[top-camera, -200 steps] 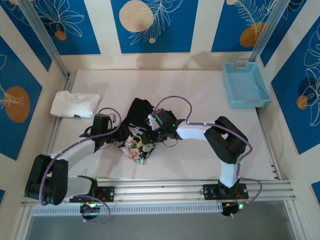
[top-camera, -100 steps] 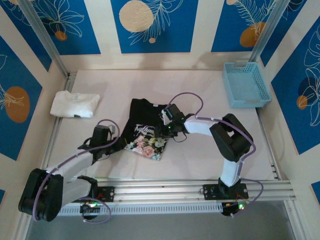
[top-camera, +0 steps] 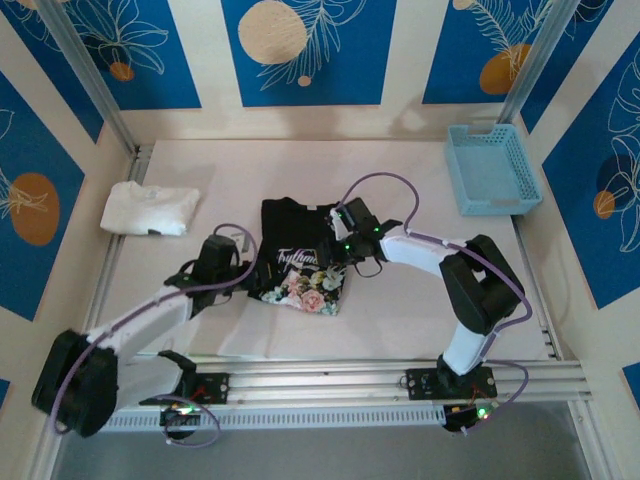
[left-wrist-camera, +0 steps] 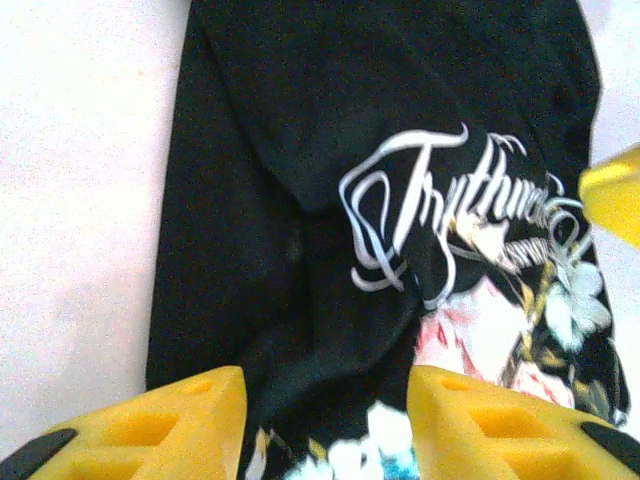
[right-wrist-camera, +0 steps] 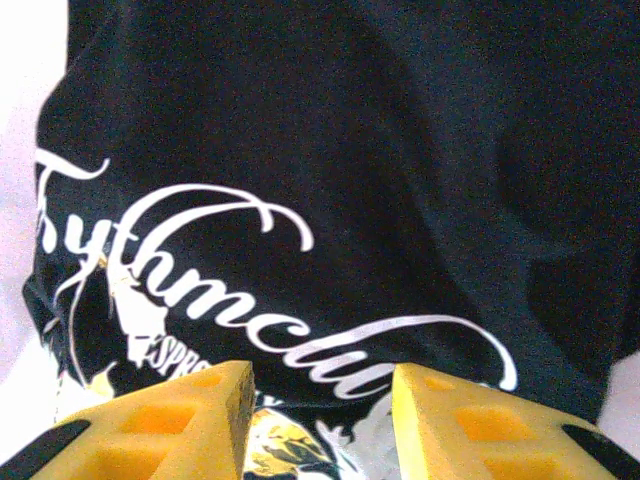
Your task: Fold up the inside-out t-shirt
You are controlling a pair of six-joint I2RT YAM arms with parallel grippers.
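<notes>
The inside-out t-shirt lies mid-table as a black folded bundle, white script and a flower print facing up on its near half. My left gripper sits low at the shirt's near left edge. In the left wrist view its yellow fingers stand apart over the black cloth, and the gripper is open. My right gripper hovers over the shirt's right side by the print. It is open too, with the script lettering flat under the gap. A right fingertip shows at the left wrist view's edge.
A folded white t-shirt lies at the far left of the table. A light-blue basket stands at the far right. Bare tabletop stretches right of the black shirt, and the metal rail runs along the near edge.
The black shirt was bunched up between the grippers; now it lies flat with the print spread toward the right. Both grippers have shifted right, and the left one has partly closed.
</notes>
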